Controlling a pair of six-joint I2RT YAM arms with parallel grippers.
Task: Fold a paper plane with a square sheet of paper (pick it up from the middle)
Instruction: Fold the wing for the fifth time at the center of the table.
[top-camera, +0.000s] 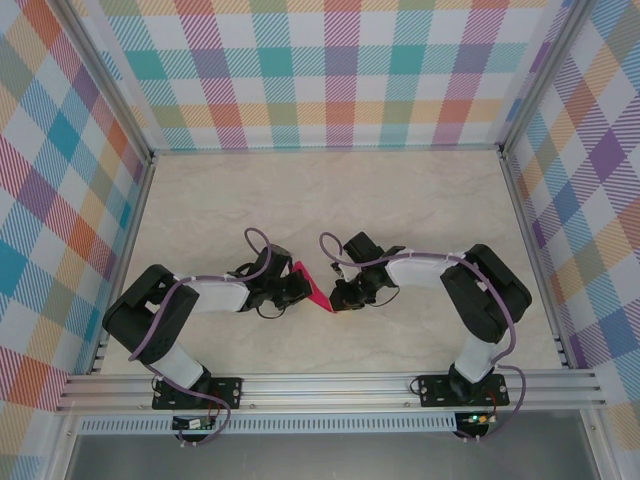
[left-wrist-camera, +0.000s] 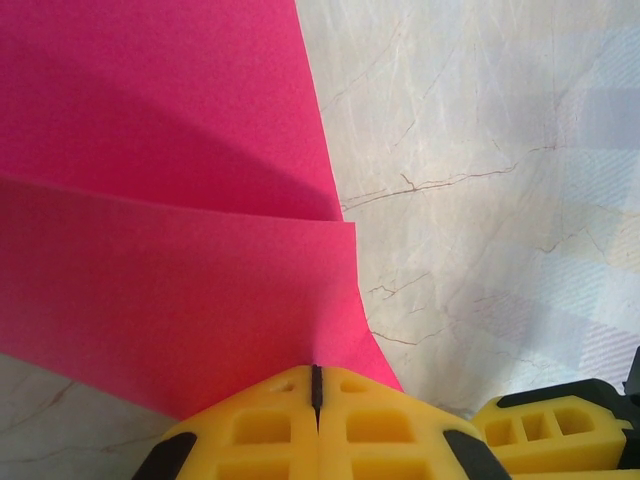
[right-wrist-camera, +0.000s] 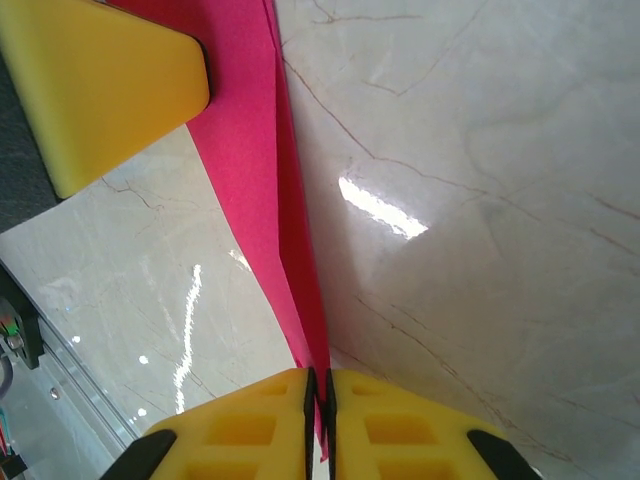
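Note:
The magenta sheet of paper (top-camera: 311, 285), folded into a small pointed piece, hangs between my two grippers above the marble table. In the left wrist view the paper (left-wrist-camera: 170, 250) shows two overlapping flaps, and my left gripper (left-wrist-camera: 317, 385) is shut on its lower edge. The right wrist view sees the paper (right-wrist-camera: 250, 150) edge-on as a narrow layered strip, with my right gripper (right-wrist-camera: 320, 395) part open around its tip. My left gripper (top-camera: 298, 290) and right gripper (top-camera: 336, 297) stand close together, facing each other.
The marble table top (top-camera: 330, 200) lies inside checked walls, with an aluminium rail (top-camera: 330, 385) along the near edge. A yellow finger (right-wrist-camera: 100, 80) of the left gripper sits at the top left of the right wrist view.

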